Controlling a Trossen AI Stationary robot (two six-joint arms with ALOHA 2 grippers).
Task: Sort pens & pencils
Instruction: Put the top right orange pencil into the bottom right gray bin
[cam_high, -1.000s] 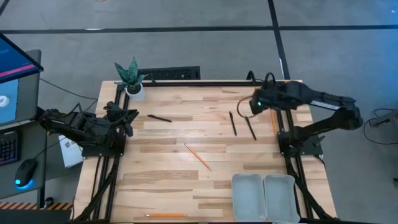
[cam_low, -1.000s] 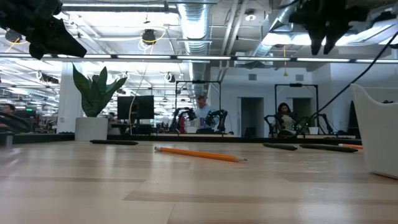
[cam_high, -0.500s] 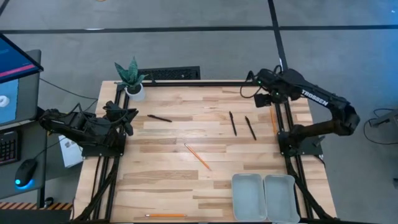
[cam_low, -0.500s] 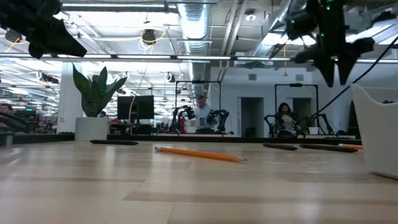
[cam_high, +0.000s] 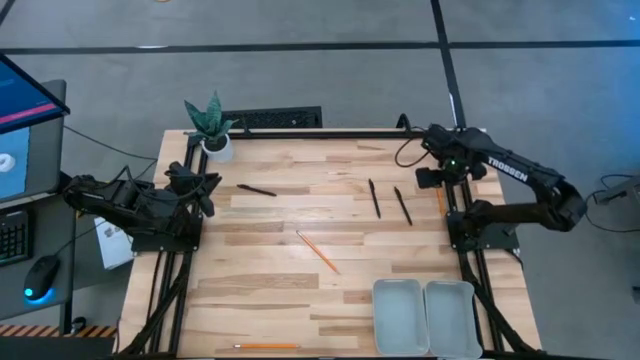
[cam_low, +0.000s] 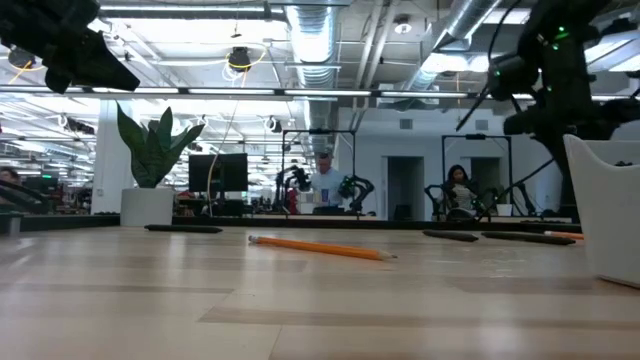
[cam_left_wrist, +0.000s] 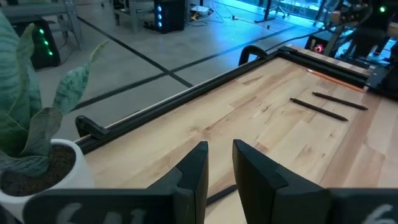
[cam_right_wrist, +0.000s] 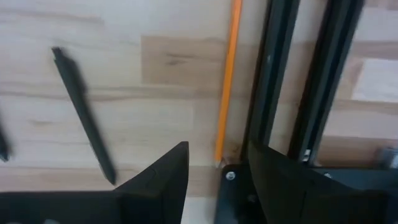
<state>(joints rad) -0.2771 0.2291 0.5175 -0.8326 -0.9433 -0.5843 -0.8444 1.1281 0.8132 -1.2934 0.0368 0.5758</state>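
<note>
**Lining up on the pencil by the right rail**

Starting nearest the front edge in the overhead picture, we see one orange pencil (cam_high: 266, 346) at the lower left of the table (cam_high: 270, 290), and two pale trays (cam_high: 424, 316) side by side at the lower right, both apparently empty; we judge they are there to take one kind each. Up from them, a second pencil (cam_high: 317, 251) lies slanted near the middle of the frame, well apart from everything else.

Farther back, two black pens (cam_high: 387, 201) lie close together right of centre, and a third pen (cam_high: 256, 190) lies alone toward the left, near our left gripper (cam_high: 203, 192). That arm waits at the table's left edge, its fingers (cam_left_wrist: 194, 176) close together with only a narrow gap and nothing between them.

Our right gripper (cam_right_wrist: 214, 169) hangs over the right edge, its fingers part open. Its wrist picture shows a third pencil (cam_right_wrist: 225, 78) running between them, lying right against the black frame rail (cam_right_wrist: 270, 74). We judge the gripper is held there to straddle this pencil; the rail so near leaves little room for the outer finger.

A potted plant (cam_high: 212, 125) stands at the far left corner.
</note>
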